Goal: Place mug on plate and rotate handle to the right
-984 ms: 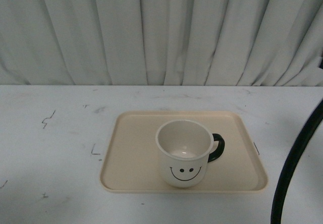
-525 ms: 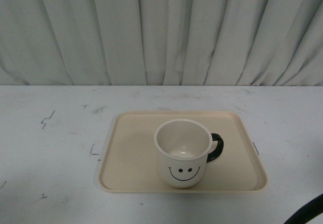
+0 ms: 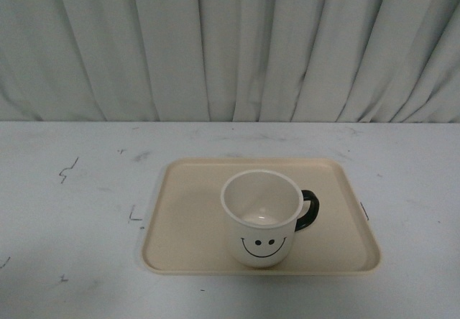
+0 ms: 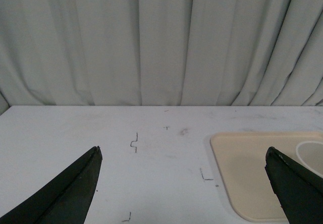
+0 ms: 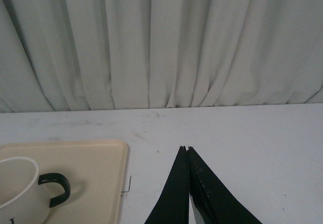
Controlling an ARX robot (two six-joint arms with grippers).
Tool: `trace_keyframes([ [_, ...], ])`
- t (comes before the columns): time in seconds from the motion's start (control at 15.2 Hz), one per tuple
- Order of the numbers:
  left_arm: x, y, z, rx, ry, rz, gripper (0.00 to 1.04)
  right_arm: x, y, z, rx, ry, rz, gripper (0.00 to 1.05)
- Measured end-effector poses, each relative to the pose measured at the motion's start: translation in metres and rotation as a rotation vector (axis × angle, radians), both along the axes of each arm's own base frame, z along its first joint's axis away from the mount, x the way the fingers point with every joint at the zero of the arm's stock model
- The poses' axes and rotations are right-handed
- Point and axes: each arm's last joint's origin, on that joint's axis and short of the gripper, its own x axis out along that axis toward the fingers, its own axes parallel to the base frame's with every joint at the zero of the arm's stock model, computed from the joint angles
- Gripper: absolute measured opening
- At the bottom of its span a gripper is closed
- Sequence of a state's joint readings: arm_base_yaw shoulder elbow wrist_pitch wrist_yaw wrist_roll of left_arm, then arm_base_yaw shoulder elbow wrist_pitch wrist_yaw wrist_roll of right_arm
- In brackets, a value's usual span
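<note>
A: Mug (image 3: 261,219) sits upright on the plate (image 3: 187,218), lower centre of the front view, smiley toward the camera, handle (image 3: 309,210) pointing to frame right.

B: Grippers?

A: Left gripper (image 4: 184,183) is spread wide, holding nothing. Right gripper (image 5: 187,153) is closed tight, empty, raised well above the table.

A staged test bench of the laboratory kind rather than a lived-in room. A pleated grey-white curtain (image 3: 230,46) fills the upper half of the frame from edge to edge as a plain backdrop. Below it, a white table (image 3: 72,211) takes up the lower half; its surface is scuffed and carries small black pen marks (image 3: 68,169) at left centre, like position guides. No household furnishings appear.
</note>
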State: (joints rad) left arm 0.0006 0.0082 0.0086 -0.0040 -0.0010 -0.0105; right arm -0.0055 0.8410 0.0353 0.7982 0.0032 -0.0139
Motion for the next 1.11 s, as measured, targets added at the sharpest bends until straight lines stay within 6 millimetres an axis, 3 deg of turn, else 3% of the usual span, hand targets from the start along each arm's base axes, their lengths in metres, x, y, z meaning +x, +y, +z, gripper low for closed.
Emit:
trace_keyframes([
  [0.79, 0.000, 0.000, 0.000, 0.000, 0.000, 0.000, 0.98, -0.037, 0.000, 0.006, 0.000, -0.021, 0.000, 0.02],
  [1.11, 0.000, 0.000, 0.000, 0.000, 0.000, 0.000, 0.98, -0.044, 0.000, 0.006, 0.000, -0.021, 0.000, 0.02],
])
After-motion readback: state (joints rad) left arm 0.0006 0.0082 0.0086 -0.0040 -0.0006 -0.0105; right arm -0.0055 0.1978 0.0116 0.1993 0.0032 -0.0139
